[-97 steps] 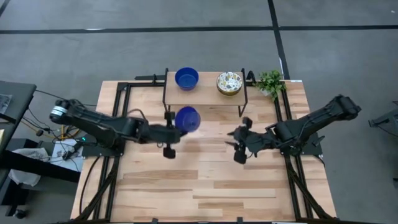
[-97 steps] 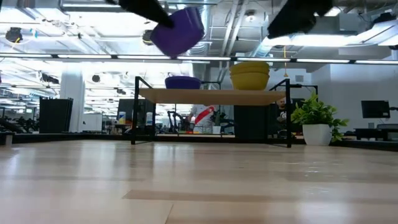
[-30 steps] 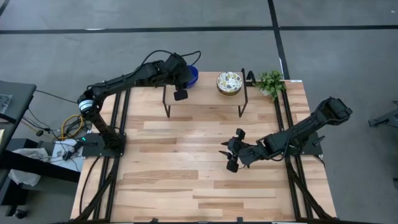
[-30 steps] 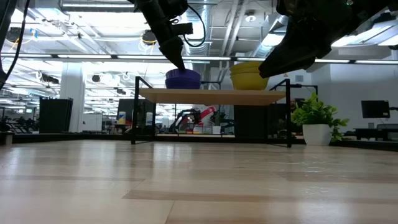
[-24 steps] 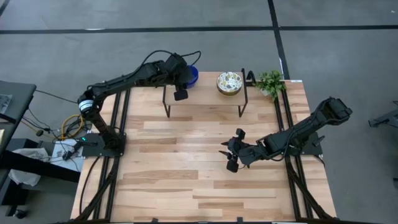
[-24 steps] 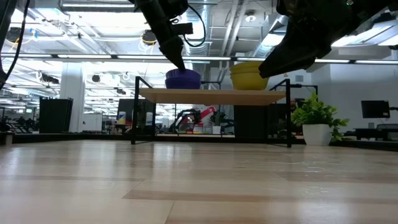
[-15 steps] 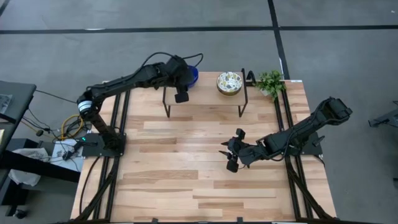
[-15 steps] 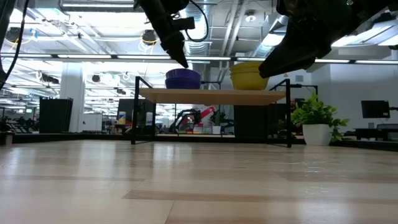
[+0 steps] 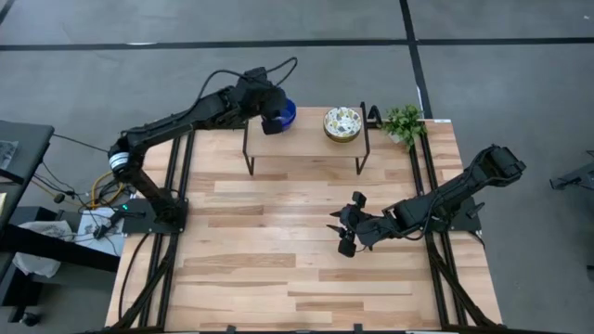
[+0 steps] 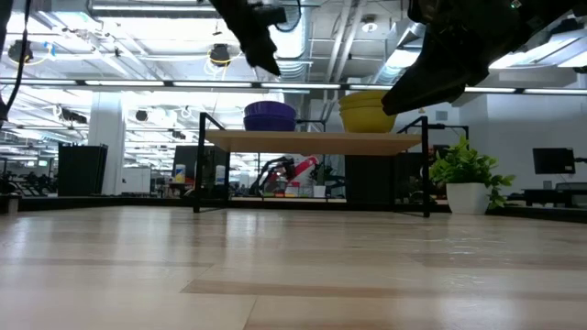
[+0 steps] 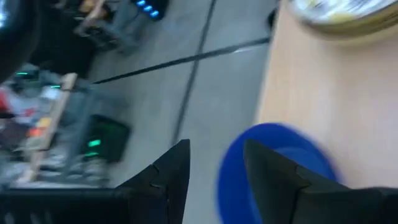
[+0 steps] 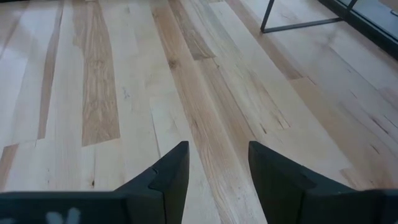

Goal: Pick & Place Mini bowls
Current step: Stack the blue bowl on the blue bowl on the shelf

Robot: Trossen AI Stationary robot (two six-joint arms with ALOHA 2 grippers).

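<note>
On the small wooden shelf [image 9: 306, 141] at the far side sit the blue mini bowls [image 9: 289, 112] [image 10: 270, 116], which in the low view look like one nested in another. Beside them is a stack of floral mini bowls [image 9: 342, 123] [image 10: 369, 110]. My left gripper [image 9: 275, 122] [image 10: 263, 50] hangs open above the blue bowls, clear of them. In its wrist view the blue bowl [image 11: 280, 155] lies below and beyond its fingers [image 11: 216, 171]. My right gripper [image 9: 342, 225] [image 12: 214, 168] hovers open over bare table right of centre.
A small potted plant [image 9: 403, 122] [image 10: 468, 179] stands at the far right beside the shelf. The shelf's thin black legs [image 9: 248, 158] stand on the table. Bare wood planks [image 9: 297, 269] stretch across the middle and near part of the table.
My left gripper has put the blue bowl it carried into the one on the shelf and now hangs just above them. The other bowls have stayed on the shelf. My right arm has lowered its gripper a little.
</note>
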